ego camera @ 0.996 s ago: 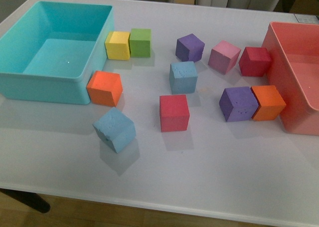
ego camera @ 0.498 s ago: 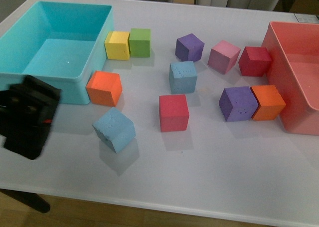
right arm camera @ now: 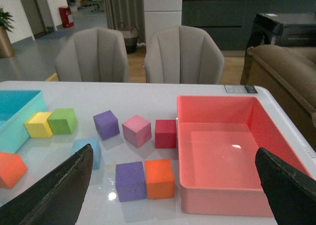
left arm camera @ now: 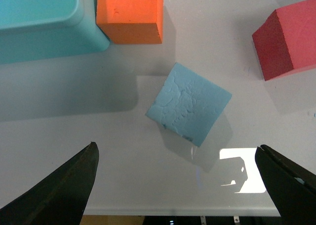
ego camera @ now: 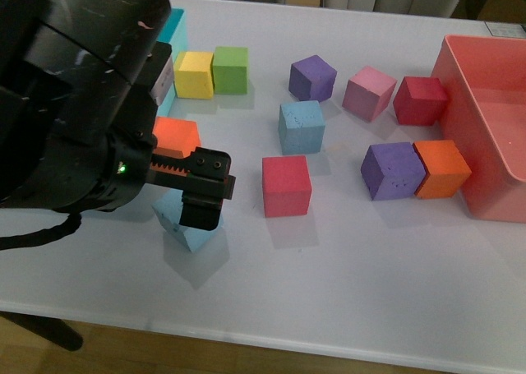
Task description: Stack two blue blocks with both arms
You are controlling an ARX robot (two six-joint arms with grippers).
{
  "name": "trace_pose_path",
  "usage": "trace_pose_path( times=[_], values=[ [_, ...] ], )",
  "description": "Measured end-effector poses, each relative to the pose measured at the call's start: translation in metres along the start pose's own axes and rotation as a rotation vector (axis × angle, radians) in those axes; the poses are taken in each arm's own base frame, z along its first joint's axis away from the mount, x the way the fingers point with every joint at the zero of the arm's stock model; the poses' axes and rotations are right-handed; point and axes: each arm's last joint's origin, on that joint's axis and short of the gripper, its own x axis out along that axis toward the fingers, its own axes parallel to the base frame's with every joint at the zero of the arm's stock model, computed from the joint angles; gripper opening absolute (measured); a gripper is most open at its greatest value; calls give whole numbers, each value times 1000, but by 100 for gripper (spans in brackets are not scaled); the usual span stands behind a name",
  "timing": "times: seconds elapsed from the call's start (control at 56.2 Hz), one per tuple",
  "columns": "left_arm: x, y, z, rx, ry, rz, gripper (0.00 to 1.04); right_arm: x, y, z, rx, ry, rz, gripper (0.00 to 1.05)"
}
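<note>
Crowded white table (ego camera: pixel 345 292): left gripper (left arm camera: pixel 175 148), jaws wide, hovers over the skewed blue block (left arm camera: pixel 189 106); closing on its corners could spin it loose. Right gripper (right arm camera: pixel 174 151) also wide.

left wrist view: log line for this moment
left gripper open, aimed at near blue block | right gripper open, raised | far blue block unstacked

The left arm (ego camera: pixel 74 103) was found reaching forward with its wrist bent downward and the left gripper (left arm camera: pixel 175 147) facing down at a slant, jaws spread wide, while the right gripper (right arm camera: pixel 173 148), raised and facing roughly level, likewise had its jaws spread wide.
</note>
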Motion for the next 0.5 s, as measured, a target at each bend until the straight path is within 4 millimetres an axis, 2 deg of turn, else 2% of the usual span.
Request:
trace_pose_path(
  times=[0.285, 0.498],
  values=[
    [29, -15, 18, -17, 23, -22, 96, 0, 0, 0, 0, 0, 0, 96],
    [36, -33, 14, 244, -14, -144, 96, 0, 0, 0, 0, 0, 0, 96]
  ],
)
